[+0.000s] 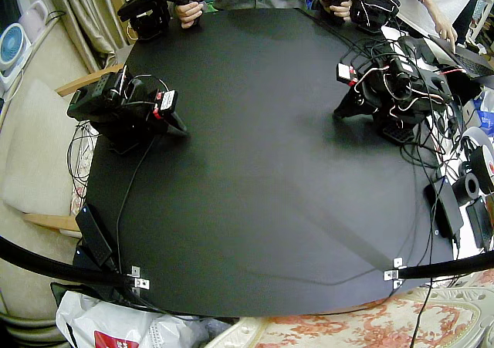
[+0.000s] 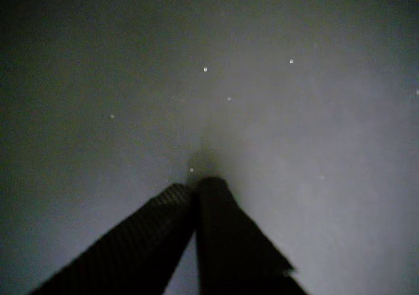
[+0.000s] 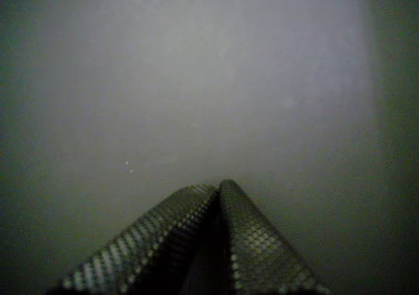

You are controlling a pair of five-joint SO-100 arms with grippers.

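Note:
Both arms sit folded low on a black table [image 1: 247, 178]. The right gripper [image 1: 180, 130] rests near the table's edge, its tip pointing toward the middle and touching or nearly touching the surface. The left gripper [image 1: 340, 113] rests the same way on the opposite side, among cables. In a wrist view two dark fingers meet at their tips, a gripper [image 2: 196, 185] shut on nothing over bare tabletop. In a wrist view two textured fingers also press together, a gripper [image 3: 217, 190] holding nothing. No loose object lies near either gripper.
A tangle of cables [image 1: 432, 116] and a power adapter [image 1: 445, 207] crowd the table edge by the right arm. A black box [image 1: 94, 234] sits at the front corner. Small metal brackets [image 1: 139, 278] [image 1: 395, 269] mark the front edge. A person's hands [image 1: 187, 12] are at the far edge.

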